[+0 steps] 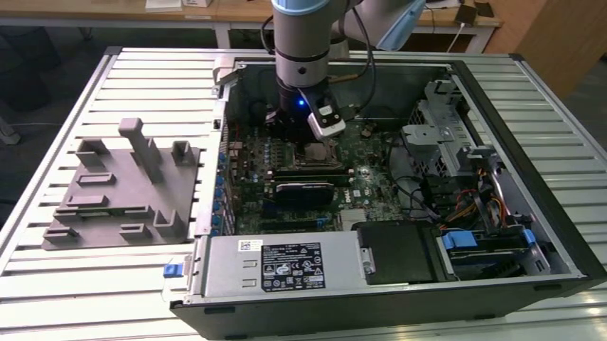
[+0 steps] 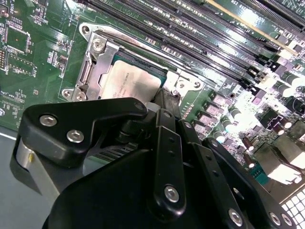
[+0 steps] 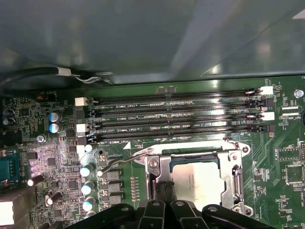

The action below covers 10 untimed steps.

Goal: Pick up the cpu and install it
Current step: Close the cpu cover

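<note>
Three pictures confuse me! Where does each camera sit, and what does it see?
Exterior view: off the arm, high up, looking down into the open computer; the arm shows.
First wrist view: on the arm, facing down at the chip; the gripper shows.
Second wrist view: on the arm, slanting at the chip past the gripper.
Both wrist views share these.

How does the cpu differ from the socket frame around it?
The cpu is a solid plate with a smooth top; the socket frame is an open rim with screws. The cpu is smaller and lies inside the frame, which surrounds it. Both are silvery, squarish and flat on the motherboard.
</note>
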Available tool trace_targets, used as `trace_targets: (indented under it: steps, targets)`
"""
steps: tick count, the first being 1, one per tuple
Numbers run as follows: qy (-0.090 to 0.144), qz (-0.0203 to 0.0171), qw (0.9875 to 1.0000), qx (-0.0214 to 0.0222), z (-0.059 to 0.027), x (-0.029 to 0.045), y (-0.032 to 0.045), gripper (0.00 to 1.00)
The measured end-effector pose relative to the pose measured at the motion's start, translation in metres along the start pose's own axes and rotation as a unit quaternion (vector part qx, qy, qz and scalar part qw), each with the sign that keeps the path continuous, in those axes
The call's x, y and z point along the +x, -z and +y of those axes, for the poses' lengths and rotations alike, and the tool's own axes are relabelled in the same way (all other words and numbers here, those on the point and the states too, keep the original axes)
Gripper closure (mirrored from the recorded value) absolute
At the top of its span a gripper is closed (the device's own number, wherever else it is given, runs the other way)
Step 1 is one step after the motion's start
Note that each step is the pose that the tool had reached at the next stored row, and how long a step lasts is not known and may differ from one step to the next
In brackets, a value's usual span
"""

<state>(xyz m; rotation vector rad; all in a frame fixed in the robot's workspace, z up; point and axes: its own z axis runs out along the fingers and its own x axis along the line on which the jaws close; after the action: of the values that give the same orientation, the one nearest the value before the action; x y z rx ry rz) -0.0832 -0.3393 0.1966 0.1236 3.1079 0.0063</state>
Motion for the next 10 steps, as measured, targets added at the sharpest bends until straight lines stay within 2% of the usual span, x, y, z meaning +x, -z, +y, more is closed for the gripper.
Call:
trace_targets:
  steps: [10]
  targets:
    - [0.0, -0.0001, 1.0, -0.0005, 0.0, 0.0016, 0.0014, 0.89]
